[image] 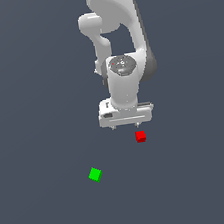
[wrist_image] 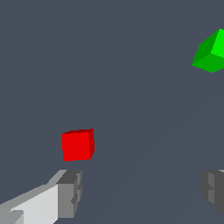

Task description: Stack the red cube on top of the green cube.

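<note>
Here the tool (image: 127, 126) hangs above the dark desk (image: 34, 120) with its fingers wide apart and nothing between them; the wrist view shows one grey fingertip (wrist_image: 70, 192) at one edge and the other at the opposite edge, with bare surface in the gap. The red cube (image: 141, 136) rests on the desk, free and untouched. In the exterior view it lies just beside the tool, below its lower edge in the picture and a little toward that view's right. In the wrist view the red cube (wrist_image: 78, 145) sits ahead of one fingertip rather than midway across the gap, so the tool is judged to be off centre: a sideways shift toward the cube, then a descent, would bring the fingers to either side of it. The cube has no long axis; its faces appear roughly square to the fingers, though this is hard to judge. The green cube (image: 95, 174) stands well apart from the red one, toward the exterior view's left and lower in the frame, turned at an angle to it. The desk is flat, plain and uniform. Nothing stands between the two cubes, so the carry looks unobstructed. The stacking has not begun.
</note>
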`<state>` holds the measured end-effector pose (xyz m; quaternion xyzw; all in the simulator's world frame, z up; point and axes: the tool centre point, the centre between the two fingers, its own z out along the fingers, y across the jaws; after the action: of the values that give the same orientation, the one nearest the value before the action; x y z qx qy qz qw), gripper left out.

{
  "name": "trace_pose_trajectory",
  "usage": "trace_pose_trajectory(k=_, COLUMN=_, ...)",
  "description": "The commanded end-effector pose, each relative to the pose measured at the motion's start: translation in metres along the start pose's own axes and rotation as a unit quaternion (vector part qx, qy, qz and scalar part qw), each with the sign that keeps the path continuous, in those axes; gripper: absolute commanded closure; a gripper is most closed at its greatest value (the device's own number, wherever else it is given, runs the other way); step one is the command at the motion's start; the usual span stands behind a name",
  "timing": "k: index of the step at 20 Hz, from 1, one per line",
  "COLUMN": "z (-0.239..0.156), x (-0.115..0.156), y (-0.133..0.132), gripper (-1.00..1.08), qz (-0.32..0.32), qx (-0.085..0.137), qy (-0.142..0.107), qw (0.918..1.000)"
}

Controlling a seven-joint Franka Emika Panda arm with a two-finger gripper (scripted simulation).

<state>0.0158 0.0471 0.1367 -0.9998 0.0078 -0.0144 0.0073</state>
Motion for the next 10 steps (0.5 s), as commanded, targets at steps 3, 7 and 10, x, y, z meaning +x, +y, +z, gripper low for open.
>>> trace_pose_trajectory(k=3, z=0.036, x=-0.002, y=-0.04, gripper=-0.92, qz=-0.02, qx=-0.003, qy=-0.008, qw=0.9998)
trace_pose_trajectory(k=7, z=0.057, x=-0.004, y=-0.062, gripper=-0.92, qz=-0.032, qx=-0.005, qy=-0.012, qw=0.9994)
trace_pose_trajectory(k=10, z=0.066, x=-0.005, y=-0.072, gripper=-0.92, qz=-0.037, qx=-0.006, qy=-0.014, qw=0.9992)
